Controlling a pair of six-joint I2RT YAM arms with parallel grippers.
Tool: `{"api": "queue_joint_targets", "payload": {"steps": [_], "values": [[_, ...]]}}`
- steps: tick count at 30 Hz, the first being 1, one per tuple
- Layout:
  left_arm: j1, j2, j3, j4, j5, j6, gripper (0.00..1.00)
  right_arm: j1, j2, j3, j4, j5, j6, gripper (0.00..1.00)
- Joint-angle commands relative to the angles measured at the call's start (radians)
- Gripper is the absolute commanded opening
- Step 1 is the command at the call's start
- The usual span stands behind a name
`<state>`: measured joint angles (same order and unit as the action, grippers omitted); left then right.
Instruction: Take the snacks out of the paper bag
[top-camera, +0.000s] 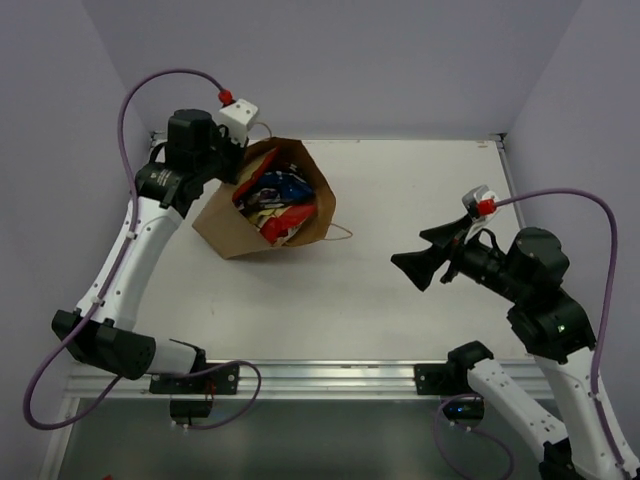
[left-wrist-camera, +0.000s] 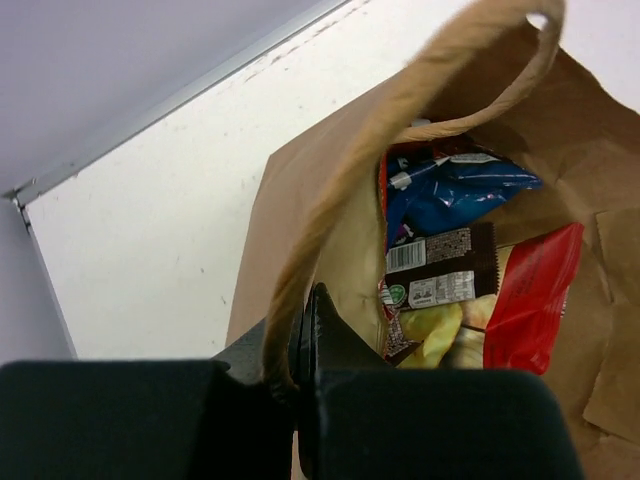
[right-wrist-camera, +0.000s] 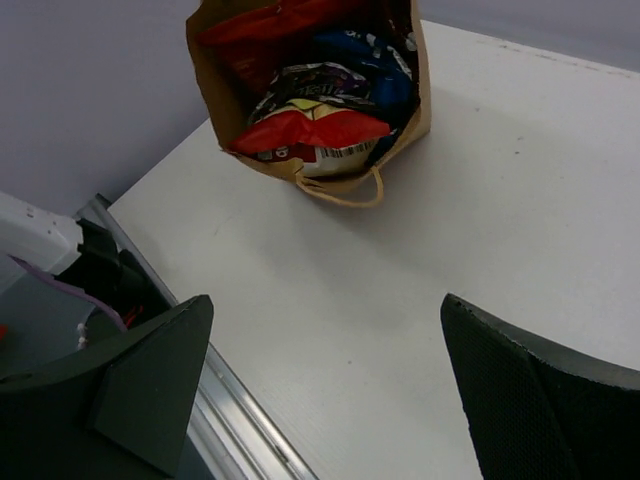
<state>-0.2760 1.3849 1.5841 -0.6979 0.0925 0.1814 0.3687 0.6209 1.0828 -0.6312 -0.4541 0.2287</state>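
Bag: the paper bag is tilted at the far left of the table, its mouth gaping toward my right arm's side.
Hidden: the snacks overlap and the bag's depths are dark, so I cannot give a full count of them.
Counted, left wrist view: one blue chip bag, one red chip bag, one brown candy-bar wrapper showing a barcode, and one yellowish pack half buried under them.
Handles: two. One twine handle runs down into my left pincer; the second handle sticks out at the bag's mouth.
Left pincer: clenched on the twine handle at the bag's far rim. My own housing cuts off most of the fingers in the wrist view.
Right pincer: fingers spread wide, grasping nothing, above the table and well apart from the bag.
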Motion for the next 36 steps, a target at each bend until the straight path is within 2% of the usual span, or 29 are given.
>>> {"api": "queue_joint_targets", "payload": {"steps": [1, 3, 9, 11, 16, 24, 27, 32, 36], "values": [[-0.095, -0.075, -0.021, 0.141, 0.015, 0.075, 0.0, 0.088, 0.066, 0.048, 0.091, 0.038, 0.05, 0.99], [-0.149, -0.102, -0.091, 0.156, -0.028, 0.06, 0.0, 0.21, 0.101, 0.049, 0.123, 0.16, 0.043, 0.99], [-0.181, -0.231, -0.281, 0.231, 0.007, 0.021, 0.0, 0.484, 0.293, 0.063, 0.26, 0.36, -0.077, 0.99], [-0.183, -0.254, -0.332, 0.255, 0.035, 0.018, 0.0, 0.521, 0.371, 0.045, 0.353, 0.368, -0.164, 0.9], [-0.184, -0.288, -0.378, 0.264, 0.072, -0.003, 0.0, 0.524, 0.503, 0.005, 0.531, 0.316, -0.254, 0.81], [-0.184, -0.29, -0.357, 0.219, 0.052, -0.042, 0.0, 0.547, 0.704, -0.054, 0.823, 0.244, -0.364, 0.76], [-0.184, -0.285, -0.331, 0.184, 0.024, -0.065, 0.0, 0.549, 0.788, -0.047, 0.906, 0.23, -0.416, 0.75], [-0.184, -0.276, -0.294, 0.152, 0.018, -0.115, 0.0, 0.549, 0.91, -0.047, 1.088, 0.261, -0.407, 0.73], [-0.184, -0.273, -0.279, 0.141, 0.013, -0.145, 0.0, 0.549, 0.979, -0.023, 1.143, 0.27, -0.405, 0.75]]}}
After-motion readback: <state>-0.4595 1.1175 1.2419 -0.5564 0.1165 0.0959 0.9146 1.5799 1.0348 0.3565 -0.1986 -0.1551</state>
